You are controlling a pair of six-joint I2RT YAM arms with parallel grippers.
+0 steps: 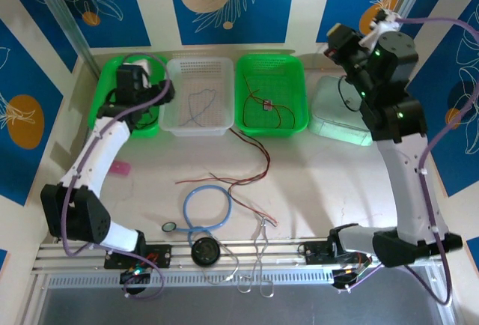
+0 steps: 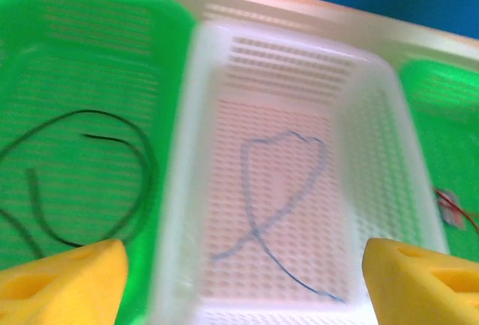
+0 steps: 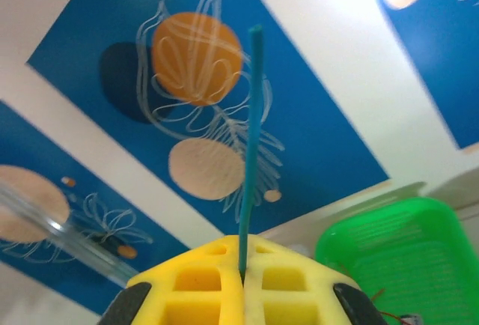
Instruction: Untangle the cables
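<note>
My left gripper [image 2: 247, 287] is open, its yellow fingertips [image 2: 67, 284] spread wide with nothing between them. It hovers [image 1: 161, 93] over the edge between the left green basket [image 2: 45, 33] and the white basket [image 2: 374, 130]. A black cable [image 2: 138, 183] lies looped in the left green basket. A bluish-grey cable [image 2: 281, 190] lies in the white basket [image 1: 179, 67]. My right gripper [image 3: 243, 254] is raised at the back right [image 1: 334, 42], shut on a thin blue cable [image 3: 249, 138] that sticks up from the fingers. Red and black cables [image 1: 251, 164] trail on the table from the middle green basket [image 1: 296, 67].
A translucent bin [image 1: 329, 126] stands at the back right. On the table lie a light-blue tube loop [image 1: 187, 201], a black round part [image 1: 203, 251], a small ring [image 1: 170, 227], clear wires [image 1: 258, 261] and a pink piece [image 1: 120, 167].
</note>
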